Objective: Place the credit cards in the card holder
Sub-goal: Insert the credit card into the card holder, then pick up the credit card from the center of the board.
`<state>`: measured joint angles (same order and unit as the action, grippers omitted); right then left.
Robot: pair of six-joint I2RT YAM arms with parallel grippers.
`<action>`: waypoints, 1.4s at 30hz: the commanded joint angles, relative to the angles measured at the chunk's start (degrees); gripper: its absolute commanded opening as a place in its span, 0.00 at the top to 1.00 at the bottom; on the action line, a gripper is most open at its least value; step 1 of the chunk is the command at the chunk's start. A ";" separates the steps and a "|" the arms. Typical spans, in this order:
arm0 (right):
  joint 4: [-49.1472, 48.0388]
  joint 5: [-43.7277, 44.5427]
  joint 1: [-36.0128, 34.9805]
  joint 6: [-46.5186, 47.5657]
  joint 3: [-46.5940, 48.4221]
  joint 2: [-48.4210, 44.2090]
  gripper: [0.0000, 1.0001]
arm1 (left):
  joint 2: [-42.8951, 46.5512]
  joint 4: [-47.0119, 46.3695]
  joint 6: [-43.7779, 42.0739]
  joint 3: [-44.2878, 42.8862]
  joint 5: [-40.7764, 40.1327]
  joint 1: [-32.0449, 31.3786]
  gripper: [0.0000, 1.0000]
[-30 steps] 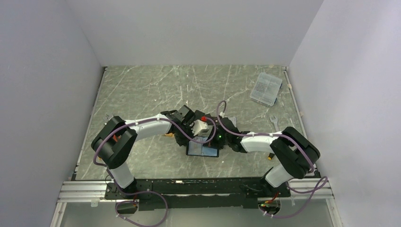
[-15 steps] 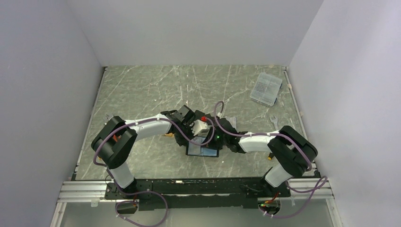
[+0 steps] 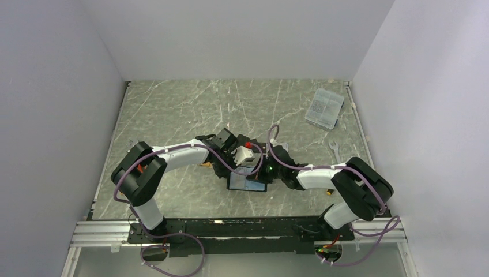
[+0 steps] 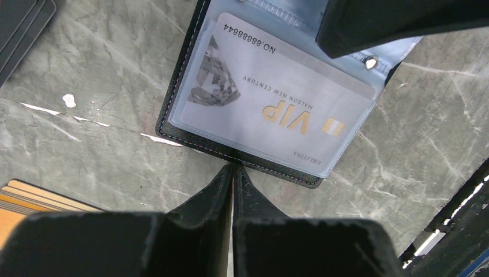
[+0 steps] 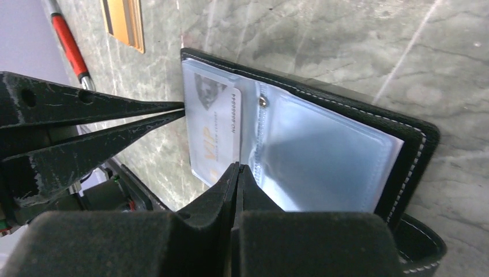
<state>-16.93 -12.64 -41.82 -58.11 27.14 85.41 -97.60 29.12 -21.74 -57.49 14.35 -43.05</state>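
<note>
The card holder (image 3: 248,183) lies open on the table between both arms, its black leather rim (image 4: 277,171) framing light blue clear sleeves. A silver-grey credit card (image 4: 259,98) printed VIP sits inside one sleeve. My left gripper (image 4: 233,168) is shut, its tips touching the holder's outer edge beside that card. My right gripper (image 5: 237,167) is shut too, with its tip resting on the sleeves near the holder's (image 5: 415,150) middle fold. An orange-gold card (image 4: 23,202) lies on the table near the left gripper, and black cards (image 4: 20,23) lie farther off.
A red-handled tool (image 5: 69,34) lies beyond the holder near the orange-gold card (image 5: 124,20). A clear plastic box (image 3: 324,108) sits at the back right of the table, and a small wrench (image 3: 336,149) lies near the right edge.
The right arm's forearm has shifted a little to the right. Both grippers stay shut at the card holder, which has not moved.
</note>
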 commanded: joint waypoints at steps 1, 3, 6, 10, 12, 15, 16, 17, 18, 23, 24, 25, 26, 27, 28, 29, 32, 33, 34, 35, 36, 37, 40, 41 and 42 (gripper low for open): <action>-8.43 -2.76 -0.44 -1.53 -0.80 1.09 1.00 | 0.32 0.46 -0.24 1.69 2.00 -0.13 0.91; -9.63 -3.31 -0.61 -1.69 -0.52 2.11 1.00 | 0.31 0.40 -0.24 1.73 1.91 -0.16 0.91; -10.14 -4.17 -0.98 -1.90 0.20 4.14 1.00 | 0.08 0.42 -0.16 1.54 2.17 -0.18 0.91; -8.86 -4.11 -1.06 -1.70 1.16 5.10 1.00 | 0.32 0.76 -0.01 0.92 2.68 -0.04 0.90; -6.94 -3.51 -1.04 -1.23 1.53 4.37 1.00 | 0.84 1.04 -0.21 0.75 3.72 0.02 0.89; -3.14 -2.07 -0.61 0.08 1.55 1.30 1.00 | 1.64 2.26 -0.36 -0.25 5.57 1.04 0.79; -1.72 -1.33 -0.29 0.60 1.28 -0.18 1.00 | 1.87 2.87 -0.40 -0.74 6.40 1.64 0.74; -0.52 -0.70 0.22 1.01 1.03 -1.63 1.00 | 2.24 3.59 -0.49 -1.18 7.09 2.31 0.70; 0.51 -0.42 0.63 1.55 0.82 -3.06 0.98 | 2.50 4.36 -0.62 -1.85 7.49 2.99 0.67; 6.63 0.91 2.83 4.82 2.56 -8.16 0.80 | 4.90 8.60 -1.51 -5.05 8.24 6.19 0.39; 7.70 1.13 3.18 5.62 3.16 -8.76 0.75 | 5.67 9.45 -1.63 -5.76 7.98 6.83 0.33; 8.81 1.46 3.35 6.25 3.98 -9.32 0.72 | 6.59 10.43 -1.75 -6.31 7.71 7.46 0.26; 10.00 1.83 3.55 7.35 4.97 -9.75 0.68 | 7.71 11.26 -1.95 -6.91 7.27 8.16 0.20; 11.39 2.14 3.73 8.29 6.17 -10.07 0.63 | 8.96 12.09 -2.07 -7.49 6.55 8.85 0.13; 12.57 2.40 3.90 9.36 7.42 -10.18 0.58 | 10.06 12.88 -2.20 -8.11 5.59 9.59 0.04; 14.05 2.71 4.09 10.36 9.35 -10.13 0.51 | 11.24 13.82 -2.25 -8.69 4.70 10.43 0.01; 18.24 3.19 4.66 13.67 14.26 -9.69 0.31 | 14.57 17.11 -2.53 -11.05 1.17 13.34 0.01; 18.65 2.65 5.04 14.53 15.44 -9.39 0.26 | 15.60 18.28 -2.55 -11.96 0.53 14.55 0.01; 18.09 0.97 5.98 14.81 16.17 -8.99 0.19 | 16.81 19.86 -2.22 -12.92 0.35 15.95 0.01; 17.35 -1.00 7.49 13.85 16.42 -8.42 0.09 | 18.11 20.43 -1.74 -13.28 0.86 17.73 0.01; 15.48 -4.02 9.35 12.52 16.41 -7.37 0.03 | 19.35 21.23 -2.54 -13.23 2.43 19.66 0.01; 12.68 -8.90 11.46 11.30 16.09 -5.95 0.01 | 20.08 22.23 -3.33 -12.97 4.33 21.90 0.01; 9.13 -17.04 14.39 10.22 17.98 -1.09 0.00 | 18.94 27.53 -5.76 -12.68 9.67 28.10 0.01; 11.65 -14.29 13.04 11.91 20.17 -0.73 0.00 | 18.73 28.21 -5.79 -12.04 10.99 29.84 0.01; 14.28 -10.43 11.06 13.85 22.37 -0.84 0.00 | 19.00 28.29 -5.82 -11.25 12.07 31.52 0.01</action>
<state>-5.23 -21.56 -28.25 -47.11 43.77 82.28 -78.19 50.46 -24.93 -69.41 19.81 -17.02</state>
